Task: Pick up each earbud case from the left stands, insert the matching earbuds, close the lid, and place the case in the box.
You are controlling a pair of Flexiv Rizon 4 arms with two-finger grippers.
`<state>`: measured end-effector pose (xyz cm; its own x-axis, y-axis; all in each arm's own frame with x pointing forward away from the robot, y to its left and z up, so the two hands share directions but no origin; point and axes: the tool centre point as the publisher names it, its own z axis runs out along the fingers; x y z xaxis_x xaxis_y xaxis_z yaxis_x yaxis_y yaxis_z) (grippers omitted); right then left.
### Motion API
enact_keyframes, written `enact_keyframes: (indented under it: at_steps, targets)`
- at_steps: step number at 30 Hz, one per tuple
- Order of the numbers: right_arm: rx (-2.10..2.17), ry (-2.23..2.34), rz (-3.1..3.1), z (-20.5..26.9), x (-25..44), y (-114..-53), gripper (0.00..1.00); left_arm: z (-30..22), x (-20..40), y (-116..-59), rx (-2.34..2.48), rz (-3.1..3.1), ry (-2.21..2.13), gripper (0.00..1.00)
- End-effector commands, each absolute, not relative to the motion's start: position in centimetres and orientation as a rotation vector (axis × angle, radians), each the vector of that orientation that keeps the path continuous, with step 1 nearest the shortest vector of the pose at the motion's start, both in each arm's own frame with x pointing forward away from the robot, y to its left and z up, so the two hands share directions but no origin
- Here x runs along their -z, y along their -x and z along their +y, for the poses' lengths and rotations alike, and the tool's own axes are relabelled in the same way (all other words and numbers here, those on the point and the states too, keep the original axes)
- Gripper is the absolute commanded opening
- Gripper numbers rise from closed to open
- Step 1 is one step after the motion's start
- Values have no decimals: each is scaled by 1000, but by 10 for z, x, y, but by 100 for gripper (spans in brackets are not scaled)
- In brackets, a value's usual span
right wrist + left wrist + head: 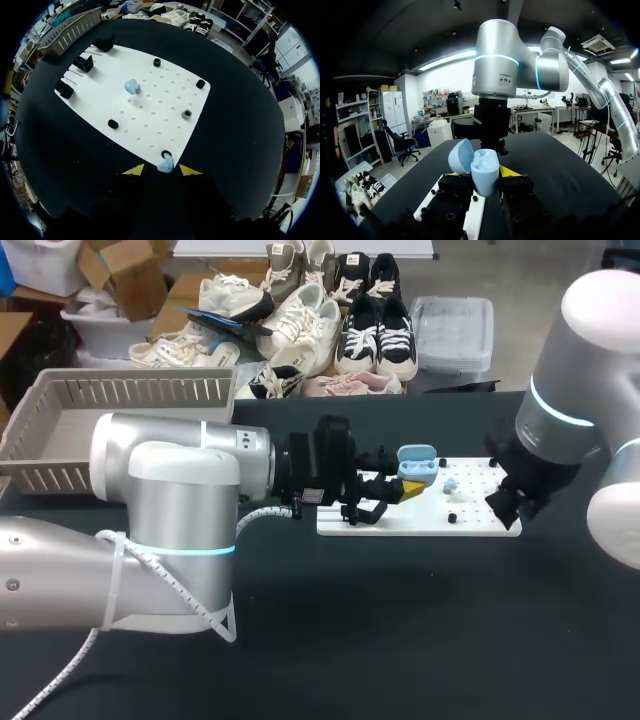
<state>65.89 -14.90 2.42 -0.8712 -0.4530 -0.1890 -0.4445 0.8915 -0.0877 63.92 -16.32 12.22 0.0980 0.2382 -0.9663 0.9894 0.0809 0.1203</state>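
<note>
Black table carries one grey basket at the far left and one white board right of the middle. On the board are three black stands along its left side and five small black pegs.

There is one pale blue case, clamped between the fingers of the left gripper above the board's left part. Its long axis runs along the fingers, pointing right. Its lid is swung open to the far side.

There are two earbuds. One earbud lies mid-board. The other earbud sits by the board's near right corner, between the spread fingers of the right gripper, a gap showing on each side.
</note>
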Motion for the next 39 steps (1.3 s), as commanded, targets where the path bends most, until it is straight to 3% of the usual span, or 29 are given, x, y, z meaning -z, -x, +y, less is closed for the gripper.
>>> enact_keyframes:
  at_steps: [1, 24, 36, 39]
  targets:
    - [73, 676, 2855, -148, -23, -659, 37, -164, -121, -636, 915, 1342, -1334, 0]
    - [77, 677, 2863, -151, -21, -666, 24, -164, -121, -636, 915, 1342, -1334, 0]
    - [75, 671, 2870, -150, -19, -666, 10, -164, -121, -636, 915, 1342, -1334, 0]
    - [75, 669, 2871, -150, -19, -666, 1, -164, -121, -636, 915, 1342, -1334, 0]
